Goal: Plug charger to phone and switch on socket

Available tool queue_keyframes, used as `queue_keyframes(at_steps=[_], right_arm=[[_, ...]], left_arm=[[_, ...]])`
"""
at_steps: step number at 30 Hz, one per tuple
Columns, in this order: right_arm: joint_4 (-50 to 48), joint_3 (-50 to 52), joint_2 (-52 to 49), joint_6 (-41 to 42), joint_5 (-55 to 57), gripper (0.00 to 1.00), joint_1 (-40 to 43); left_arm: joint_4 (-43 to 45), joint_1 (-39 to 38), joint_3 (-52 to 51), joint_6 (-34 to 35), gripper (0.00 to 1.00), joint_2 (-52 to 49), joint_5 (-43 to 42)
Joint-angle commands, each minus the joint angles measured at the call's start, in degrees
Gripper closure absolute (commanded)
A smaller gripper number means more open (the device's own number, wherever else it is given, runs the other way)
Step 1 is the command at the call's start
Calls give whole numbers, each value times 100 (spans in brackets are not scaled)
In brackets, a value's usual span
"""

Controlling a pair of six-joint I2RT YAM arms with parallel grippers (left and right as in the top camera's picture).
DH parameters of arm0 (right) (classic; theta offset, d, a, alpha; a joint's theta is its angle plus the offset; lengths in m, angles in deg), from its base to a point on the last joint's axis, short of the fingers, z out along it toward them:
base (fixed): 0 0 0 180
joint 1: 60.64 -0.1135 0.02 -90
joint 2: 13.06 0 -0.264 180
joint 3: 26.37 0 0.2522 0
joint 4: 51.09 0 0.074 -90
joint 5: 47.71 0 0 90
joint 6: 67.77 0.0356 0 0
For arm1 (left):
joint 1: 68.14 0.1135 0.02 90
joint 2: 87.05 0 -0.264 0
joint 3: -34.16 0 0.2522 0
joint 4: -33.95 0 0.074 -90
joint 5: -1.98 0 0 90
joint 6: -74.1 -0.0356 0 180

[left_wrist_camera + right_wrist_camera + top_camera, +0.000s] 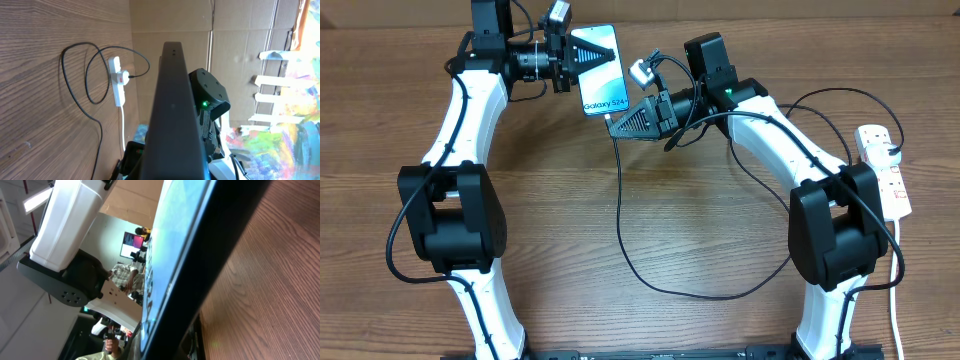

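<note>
Near the table's far edge, my left gripper clamps the phone; my right gripper, pinching the charger's tip, sits at the phone's lower end. Socket lies well apart, rightward.

Overhead looks down at a slant on the table. The left wrist camera, hard against the phone edge, faces right toward the far socket. The right wrist camera, equally close, faces left. All three share the phone.

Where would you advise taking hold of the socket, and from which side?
Probably from above, jaws across the narrow width of the socket near its middle: it lies flat on the table, long and slim.
</note>
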Motion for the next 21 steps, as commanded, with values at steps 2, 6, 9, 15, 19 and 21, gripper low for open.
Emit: queue_keyframes(at_steps=[2, 6, 9, 15, 19, 21], right_arm=[[-15, -66, 162, 4, -136, 96, 17], [-15, -66, 162, 4, -136, 96, 17], [-15, -66, 162, 7, -136, 96, 17], [-42, -66, 162, 7, -133, 96, 20], [-81, -66, 162, 9, -133, 96, 24], [-81, -66, 162, 9, -133, 96, 39]], left_arm=[[20, 59, 33, -125, 96, 181, -258], [17, 59, 33, -177, 96, 181, -256], [17, 59, 33, -188, 96, 181, -229], [15, 59, 33, -199, 96, 181, -234], [-4, 59, 33, -199, 96, 181, -236], [-7, 59, 33, -199, 96, 181, -245]])
